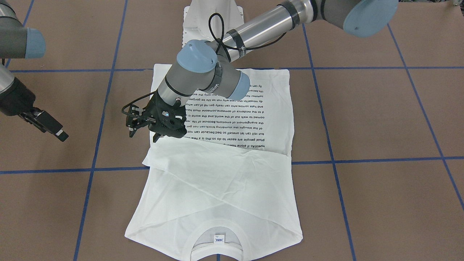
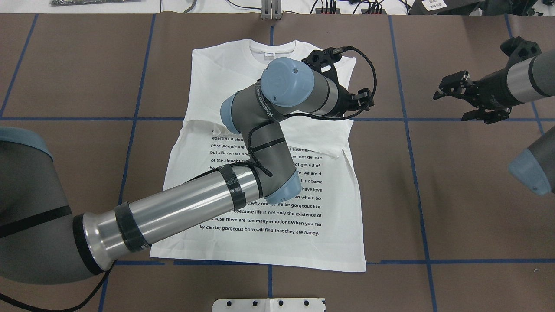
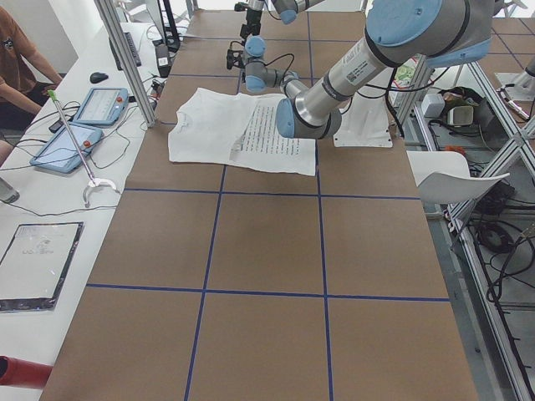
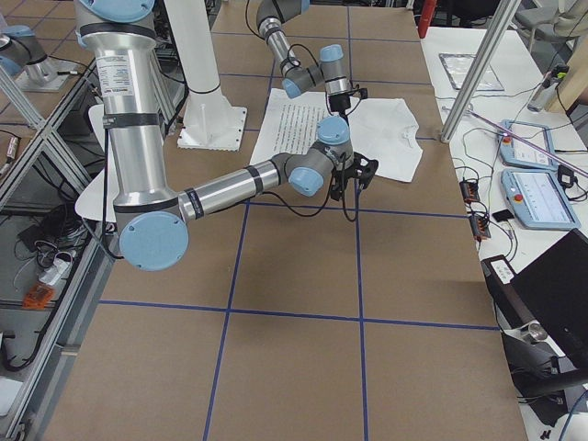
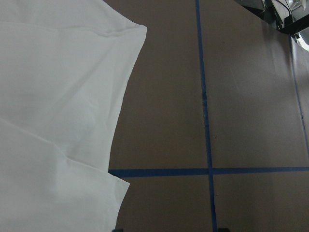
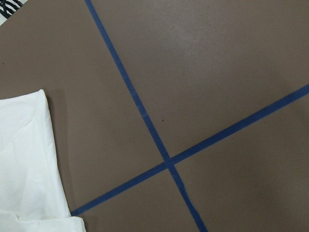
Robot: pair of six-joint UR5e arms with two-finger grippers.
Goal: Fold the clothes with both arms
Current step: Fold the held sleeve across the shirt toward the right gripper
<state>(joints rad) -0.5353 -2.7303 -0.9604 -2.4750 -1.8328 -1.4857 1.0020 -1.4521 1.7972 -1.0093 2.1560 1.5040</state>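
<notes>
The white long-sleeved T-shirt (image 1: 224, 181) lies flat on the brown table, collar (image 1: 195, 241) away from the robot. Both sleeves are folded across the chest, above the block of black text (image 1: 235, 119). It also shows in the overhead view (image 2: 277, 242). My left arm reaches across the shirt. Its gripper (image 1: 143, 137) is open and empty, low over the shirt's edge at the folded sleeve cuff. The left wrist view shows that shirt edge (image 5: 53, 96) beside bare table. My right gripper (image 2: 455, 104) is open and empty, well off to the shirt's side; its wrist view catches a shirt corner (image 6: 24, 164).
The white pedestal base (image 1: 214, 18) stands at the robot's side of the shirt. Blue tape lines (image 1: 362, 160) grid the brown table. A side bench holds tablets (image 3: 84, 125) and cables, with a person (image 3: 17, 50) seated behind it.
</notes>
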